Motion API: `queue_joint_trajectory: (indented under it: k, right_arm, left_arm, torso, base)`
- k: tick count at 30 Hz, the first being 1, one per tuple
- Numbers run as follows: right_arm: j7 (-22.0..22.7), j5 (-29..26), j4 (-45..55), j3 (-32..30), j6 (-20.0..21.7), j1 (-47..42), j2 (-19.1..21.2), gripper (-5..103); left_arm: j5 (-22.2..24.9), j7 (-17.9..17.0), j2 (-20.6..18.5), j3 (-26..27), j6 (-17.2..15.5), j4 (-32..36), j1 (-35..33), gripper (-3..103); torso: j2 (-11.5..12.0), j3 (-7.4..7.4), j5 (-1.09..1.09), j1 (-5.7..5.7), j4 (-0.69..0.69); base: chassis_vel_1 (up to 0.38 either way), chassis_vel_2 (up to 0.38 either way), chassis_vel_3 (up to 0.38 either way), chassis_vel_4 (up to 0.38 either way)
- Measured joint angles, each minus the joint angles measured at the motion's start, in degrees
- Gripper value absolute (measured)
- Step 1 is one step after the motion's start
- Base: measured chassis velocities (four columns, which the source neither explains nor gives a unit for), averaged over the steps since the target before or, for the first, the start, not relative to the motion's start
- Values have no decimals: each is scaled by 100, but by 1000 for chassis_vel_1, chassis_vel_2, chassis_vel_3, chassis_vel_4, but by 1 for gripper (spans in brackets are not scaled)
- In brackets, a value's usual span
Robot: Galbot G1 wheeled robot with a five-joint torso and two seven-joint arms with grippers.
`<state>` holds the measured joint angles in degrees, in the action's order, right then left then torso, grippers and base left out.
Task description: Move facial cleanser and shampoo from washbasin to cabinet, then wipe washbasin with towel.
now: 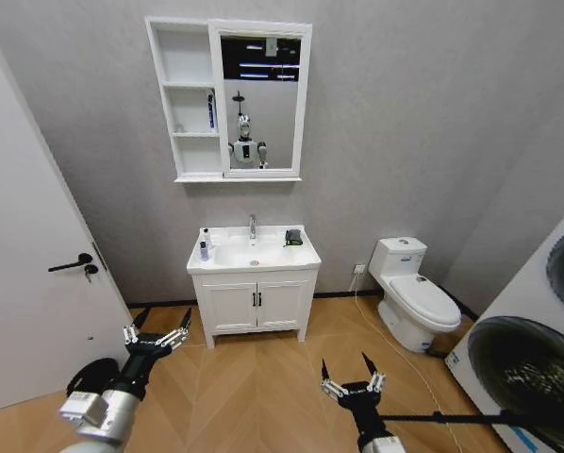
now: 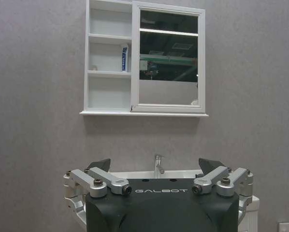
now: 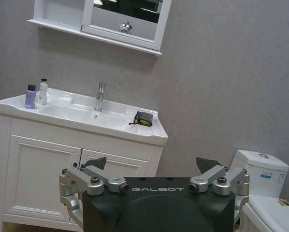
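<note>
Head view first. Washbasin (image 1: 254, 253) against the grey wall, on a two-door vanity (image 1: 256, 304); tap (image 1: 253, 226) at the back centre. Two small bottles on the left rim: purple bottle (image 1: 204, 251) and clear bottle (image 1: 206, 237), just beside each other. Towel (image 1: 293, 237) on the right rear corner of the basin top. Cabinet (image 1: 192, 99) on the wall above, joined to the mirror (image 1: 259, 104); blue-and-white tube (image 1: 210, 110) upright on the middle shelf. Left gripper (image 1: 157, 337) low at left, over the wood floor, jaws spread, empty. Right gripper (image 1: 352, 374) low at right, jaws spread, empty. Both well apart from the basin.

Left wrist view. Left gripper (image 2: 156, 166) open, holding nothing, facing cabinet (image 2: 108, 58) and tap (image 2: 157, 164).

Right wrist view. Right gripper (image 3: 154, 164) open, empty. Purple bottle (image 3: 30, 96) and clear bottle (image 3: 43, 91) side by side on the basin's (image 3: 81, 116) one end; towel (image 3: 143, 118) at the other, near the toilet (image 3: 263, 193).
</note>
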<state>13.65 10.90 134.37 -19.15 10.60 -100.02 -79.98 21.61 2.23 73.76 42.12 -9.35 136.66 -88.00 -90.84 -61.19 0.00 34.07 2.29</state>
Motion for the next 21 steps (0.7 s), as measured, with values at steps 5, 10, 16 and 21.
queue_joint_trajectory:
  k: [5, 10, 16, 21]
  right_arm:
    - [-1, -8, -6, -21, -3, 5, -4, 100]
    - [-198, -331, -283, -713, -166, 175, -144, 100]
    - [-498, -801, -685, -1716, -421, 424, -350, 100]
    - [-744, -1186, -1015, -2541, -626, 632, -523, 100]
  left_arm:
    - [-40, -26, 22, -1, 0, -28, 2, 100]
    - [-983, -786, 559, -39, -41, -865, 124, 100]
    - [-1688, -1239, 931, -152, -162, -1405, 200, 100]
    - [-1690, -1163, 910, -167, -187, -1339, 161, 100]
  torso:
    - [0, 0, 1, 0, 0]
    - [0, 0, 0, 0, -1]
    - [0, 0, 2, 0, 1]
    - [0, 0, 1, 0, 1]
  base:
    - [0, 0, 0, 0]
    - [0, 0, 0, 0]
    - [0, 0, 0, 0]
    - [0, 0, 0, 0]
